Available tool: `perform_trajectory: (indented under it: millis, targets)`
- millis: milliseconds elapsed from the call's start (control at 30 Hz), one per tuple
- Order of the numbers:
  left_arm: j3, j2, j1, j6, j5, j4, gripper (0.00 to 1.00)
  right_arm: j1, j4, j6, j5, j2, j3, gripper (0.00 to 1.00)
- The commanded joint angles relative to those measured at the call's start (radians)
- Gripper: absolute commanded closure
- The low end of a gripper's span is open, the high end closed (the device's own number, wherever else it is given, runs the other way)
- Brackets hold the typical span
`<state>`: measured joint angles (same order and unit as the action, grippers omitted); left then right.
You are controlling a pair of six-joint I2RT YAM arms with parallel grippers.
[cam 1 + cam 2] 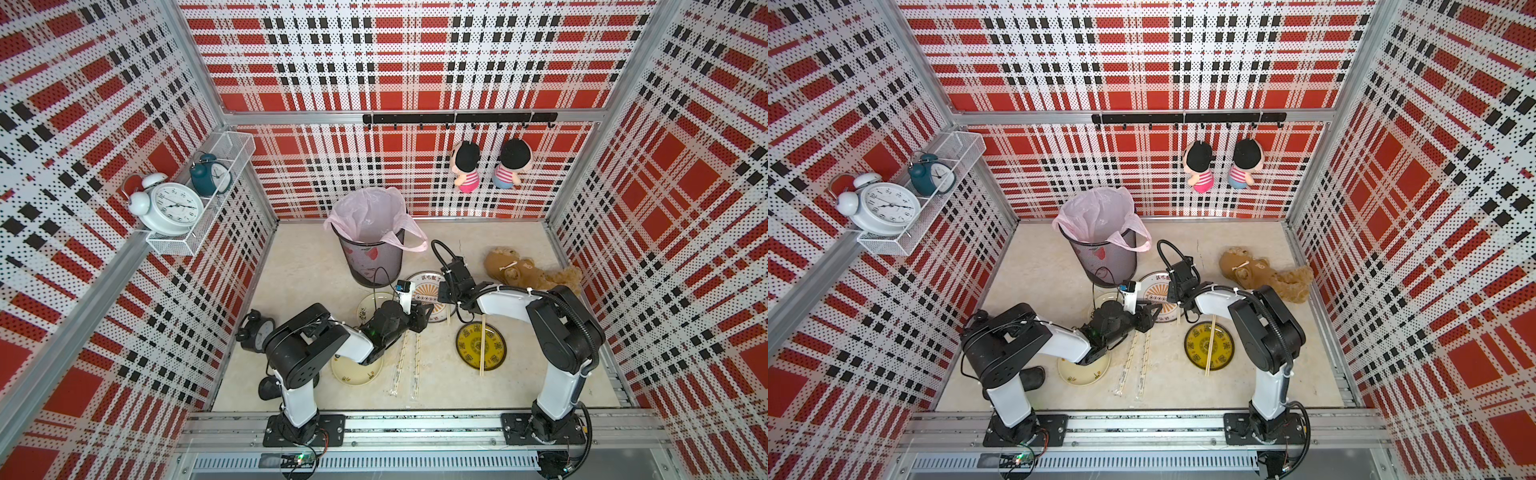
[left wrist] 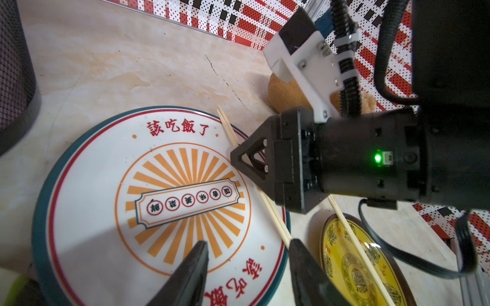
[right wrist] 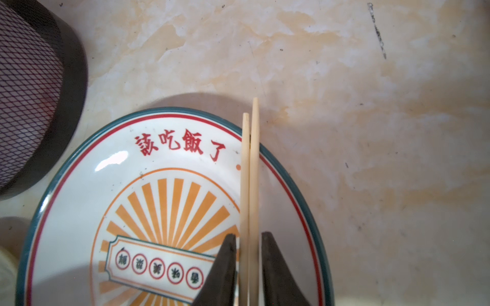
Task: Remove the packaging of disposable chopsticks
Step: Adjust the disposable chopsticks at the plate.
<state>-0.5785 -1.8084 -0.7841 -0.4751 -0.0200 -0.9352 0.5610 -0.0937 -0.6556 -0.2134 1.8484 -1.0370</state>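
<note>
A bare pair of disposable chopsticks (image 3: 254,172) lies across the edge of the white plate with orange rays (image 3: 79,212). My right gripper (image 3: 248,235) is closed on the pair, pointing down at the plate. In the left wrist view its black tip (image 2: 236,157) sits on the sticks (image 2: 228,124). My left gripper (image 2: 248,243) hangs open over the same plate (image 2: 92,185) with nothing between its fingers. Two printed sleeves of packaging (image 1: 399,365) (image 1: 417,365) lie side by side on the table with sticks inside. Another bare pair (image 1: 482,345) rests on the yellow plate (image 1: 496,353).
A black mesh bin with a pink liner (image 1: 372,257) stands behind the plates. Two cream plates (image 1: 370,305) (image 1: 353,374) lie near the left arm, with a black alarm clock (image 1: 257,332) at the far left. A brown plush toy (image 1: 523,270) lies at the back right.
</note>
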Motion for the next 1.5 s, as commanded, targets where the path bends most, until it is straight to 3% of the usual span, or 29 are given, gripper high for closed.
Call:
perform_trajectory:
  millis: [0, 500, 633, 767, 833, 867, 900, 1033, 1133, 1200, 1333, 1467]
  targets:
    - [0.012, 0.007, 0.006, -0.005, -0.004, -0.028, 0.47, 0.007, 0.004, -0.007, -0.003, -0.002, -0.007, 0.77]
    - [0.059, 0.123, -0.035, 0.021, 0.142, 0.028, 0.46, 0.031, 0.066, 0.002, -0.047, -0.203, 0.119, 0.63]
    - [0.096, 0.197, -0.061, 0.030, 0.188, 0.029, 0.45, 0.053, 0.063, 0.006, -0.053, -0.318, 0.167, 0.47]
    - [0.147, 0.316, -0.099, 0.049, 0.237, 0.044, 0.39, 0.109, 0.012, 0.023, -0.098, -0.459, 0.201, 0.39]
    - [0.169, 0.382, -0.119, 0.060, 0.260, 0.068, 0.32, 0.148, -0.014, 0.024, -0.135, -0.538, 0.219, 0.30]
    - [0.180, 0.418, -0.127, 0.065, 0.270, 0.080, 0.29, 0.169, -0.028, 0.026, -0.154, -0.578, 0.228, 0.11]
    - [0.188, 0.448, -0.133, 0.066, 0.276, 0.092, 0.25, 0.186, -0.037, 0.027, -0.163, -0.610, 0.235, 0.00]
    - [0.212, 0.574, -0.161, 0.080, 0.334, 0.170, 0.02, 0.225, -0.034, 0.042, -0.159, -0.742, 0.288, 0.00]
    - [0.233, 0.661, -0.174, 0.090, 0.358, 0.218, 0.02, 0.224, 0.083, 0.093, -0.093, -0.848, 0.384, 0.00]
    - [0.247, 0.711, -0.178, 0.089, 0.370, 0.251, 0.02, 0.214, 0.133, 0.148, 0.016, -0.911, 0.436, 0.00]
    - [0.267, 0.776, -0.178, 0.078, 0.370, 0.324, 0.02, 0.214, 0.111, 0.110, 0.069, -0.962, 0.473, 0.00]
    - [0.292, 0.804, -0.176, 0.051, 0.312, 0.360, 0.02, 0.222, 0.118, 0.025, 0.167, -0.906, 0.497, 0.00]
